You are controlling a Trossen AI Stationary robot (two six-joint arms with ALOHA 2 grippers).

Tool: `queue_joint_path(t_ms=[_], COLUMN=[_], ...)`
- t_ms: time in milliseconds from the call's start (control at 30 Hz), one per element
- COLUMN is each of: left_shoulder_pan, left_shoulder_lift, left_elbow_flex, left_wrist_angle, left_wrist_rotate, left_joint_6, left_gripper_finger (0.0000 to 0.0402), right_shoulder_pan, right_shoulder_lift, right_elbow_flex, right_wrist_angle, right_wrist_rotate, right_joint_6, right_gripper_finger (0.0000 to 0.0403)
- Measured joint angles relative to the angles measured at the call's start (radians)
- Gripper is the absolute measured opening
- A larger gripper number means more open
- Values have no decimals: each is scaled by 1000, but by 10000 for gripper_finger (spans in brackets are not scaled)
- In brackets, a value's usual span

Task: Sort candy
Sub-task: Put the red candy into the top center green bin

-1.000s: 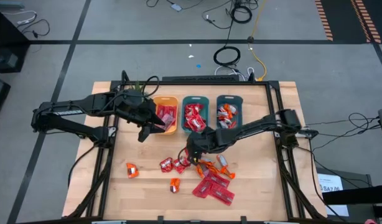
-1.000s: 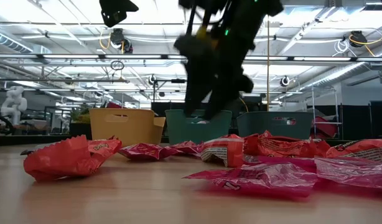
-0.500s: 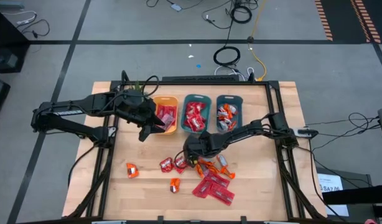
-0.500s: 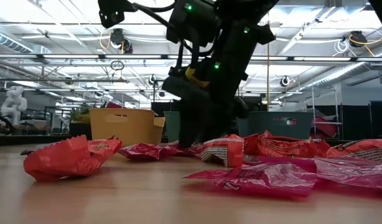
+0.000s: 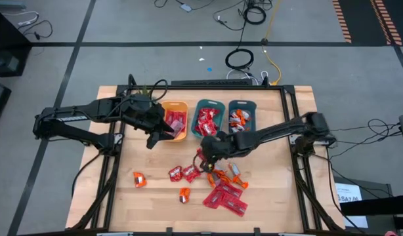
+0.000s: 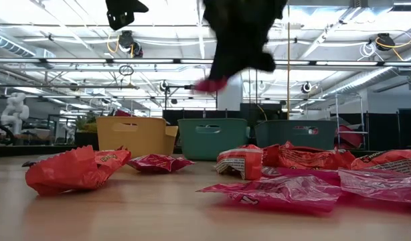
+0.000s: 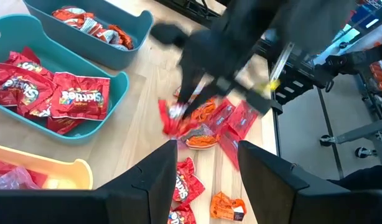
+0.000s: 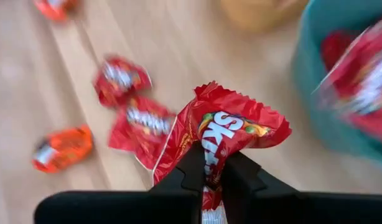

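High view: right gripper (image 5: 203, 155) has lifted off the candy pile (image 5: 214, 180) since half a second ago and now sits nearer the middle teal bin (image 5: 207, 120), a red packet (image 5: 200, 157) pinched in its jaws. Left gripper (image 5: 154, 136) unchanged at the yellow bin (image 5: 174, 120); can't tell if its jaws grip anything. Orange pieces (image 5: 139, 178) lie loose on the table (image 5: 123, 196).

Low view: right arm was down among the candy earlier, now raised; red packet (image 6: 209, 85) hangs in the air above the bins. Crumpled red packets (image 6: 75, 167) stay on the wood.

Left wrist view: left fingers (image 7: 160, 174) apart, nothing visible between them. Right gripper (image 7: 178, 112) blurred, red packet (image 7: 169, 121) dangling above the pile.

Right wrist view: jaws pressed together on red packet (image 8: 225, 140), glossy, crinkled, white lettering, one end fanned out.
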Motion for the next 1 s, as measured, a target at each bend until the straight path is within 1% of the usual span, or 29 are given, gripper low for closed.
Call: queue_joint_path(t_ms=[100, 200, 333, 567, 733, 867, 933, 1000], left_shoulder_pan=[0, 0, 0, 0, 0, 0, 0, 0], left_shoulder_lift=[0, 0, 0, 0, 0, 0, 0, 0], left_elbow_flex=[0, 0, 0, 0, 0, 0, 0, 0], left_wrist_angle=[1, 1, 1, 1, 0, 0, 0, -1], left_wrist_rotate=[0, 0, 0, 0, 0, 0, 0, 0], left_joint_6=[0, 0, 0, 0, 1, 1, 1, 1], left_gripper_finger=[179, 179, 179, 179, 179, 179, 179, 179], right_shoulder_pan=[-9, -45, -126, -281, -383, -456, -476, -484], right_shoulder_lift=[-91, -155, -198, -180, -153, -112, -93, -81], right_elbow_flex=[2, 3, 3, 3, 3, 3, 3, 3], right_wrist_angle=[-10, -19, -26, -95, -133, -174, -177, -176], right_wrist_rotate=[63, 117, 118, 107, 42, -36, -43, -50], right_joint_6=[-28, -55, -82, -86, -93, -22, -23, -57], right_gripper_finger=[10, 5, 5, 7, 13, 14, 16, 23])
